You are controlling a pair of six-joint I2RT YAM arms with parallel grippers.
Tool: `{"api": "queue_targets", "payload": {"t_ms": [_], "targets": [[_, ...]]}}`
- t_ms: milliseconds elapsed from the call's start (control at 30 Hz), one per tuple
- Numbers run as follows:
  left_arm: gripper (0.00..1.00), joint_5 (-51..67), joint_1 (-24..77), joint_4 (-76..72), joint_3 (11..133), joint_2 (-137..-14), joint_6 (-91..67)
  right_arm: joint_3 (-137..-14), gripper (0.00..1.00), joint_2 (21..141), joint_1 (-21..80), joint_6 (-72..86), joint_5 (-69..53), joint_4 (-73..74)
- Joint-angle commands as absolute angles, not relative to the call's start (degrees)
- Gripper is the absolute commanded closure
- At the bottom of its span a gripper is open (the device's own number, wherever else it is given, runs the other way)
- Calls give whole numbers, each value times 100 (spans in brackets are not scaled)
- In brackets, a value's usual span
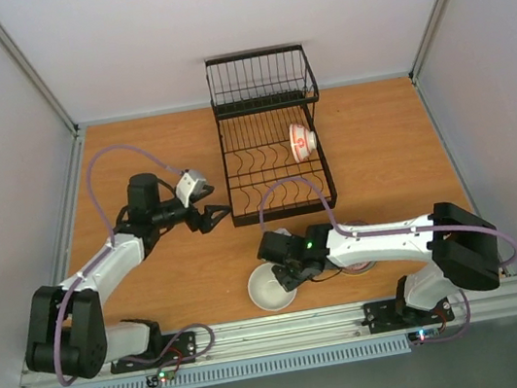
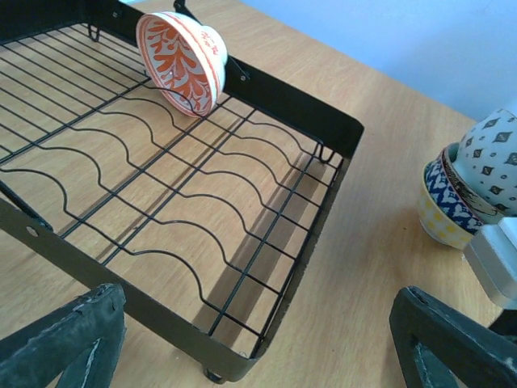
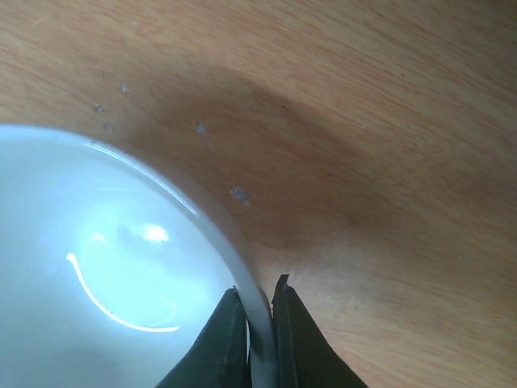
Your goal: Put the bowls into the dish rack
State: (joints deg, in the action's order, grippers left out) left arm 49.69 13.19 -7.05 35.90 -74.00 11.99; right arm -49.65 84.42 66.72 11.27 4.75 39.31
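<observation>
Overhead, top view: the right gripper (image 1: 291,273) is pinched on the rim of a plain white bowl (image 1: 271,287), which sits on the table (image 1: 379,145) well short of the dish rack's (image 1: 272,152) near rail. One patterned bowl (image 1: 302,140) already stands on edge in the rack's right-hand row. The left gripper (image 1: 211,219) waits just outside the rack's near-left corner. Judged risk: the white bowl has to clear that near rail, and a low carry would knock its underside on the wire.

Left wrist view: the left gripper (image 2: 258,331) is spread wide with nothing between its fingers, looking across the rack's curved dividers towards the patterned bowl (image 2: 182,61). A stack of bowls (image 2: 468,190) stands outside the rack, off its near-right corner. Judged risk: a sweep of the right arm towards the rack could tip this stack.

Right wrist view: the two fingers (image 3: 222,339) are pressed together on the thin wall of the white bowl (image 3: 121,267), one inside and one outside, and the rest of the bowl runs off to the left. No part of the rack shows here. Judged risk: a grip at one point of a glossy rim lets the bowl swing or slide out on lifting.
</observation>
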Motion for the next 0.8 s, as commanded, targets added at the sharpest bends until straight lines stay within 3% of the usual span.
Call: {"api": "queue_targets", "payload": {"t_ms": [0, 300, 767], "targets": [[11, 4806, 1308, -320, 3977, -7554, 1144, -5055, 98, 8462, 6719, 1188, 594, 3926], [14, 3642, 1760, 1750, 4972, -7964, 1736, -5733, 99, 7956, 6682, 969, 1905, 4685], [17, 4294, 2188, 3195, 5225, -7367, 2527, -7062, 99, 8595, 6202, 94, 2349, 4711]]}}
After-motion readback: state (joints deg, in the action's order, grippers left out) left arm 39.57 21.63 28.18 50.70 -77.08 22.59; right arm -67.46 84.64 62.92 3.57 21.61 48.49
